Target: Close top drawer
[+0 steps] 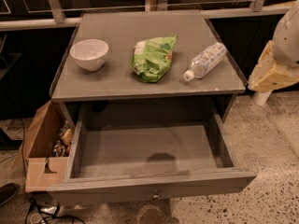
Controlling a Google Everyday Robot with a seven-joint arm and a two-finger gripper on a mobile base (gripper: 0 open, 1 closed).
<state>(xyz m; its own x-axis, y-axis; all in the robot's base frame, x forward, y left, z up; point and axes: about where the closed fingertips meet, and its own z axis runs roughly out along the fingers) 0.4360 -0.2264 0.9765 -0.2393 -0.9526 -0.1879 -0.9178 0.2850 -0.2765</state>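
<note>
The top drawer [154,188] is a wide, shallow grey drawer pulled far out of the grey cabinet [117,85]. It is empty inside. Its flat front faces me, with a small round metal knob [155,195] at the centre. My gripper [273,73] is the cream-coloured part under the white arm at the right edge of the view. It hangs to the right of the cabinet at about the height of the cabinet top, and stands well apart from the drawer.
On the cabinet top stand a white bowl [89,54], a green snack bag [153,57] and a plastic water bottle [205,60] lying on its side. An open cardboard box [39,148] with clutter stands on the floor to the left. Cables [39,211] lie at the bottom left.
</note>
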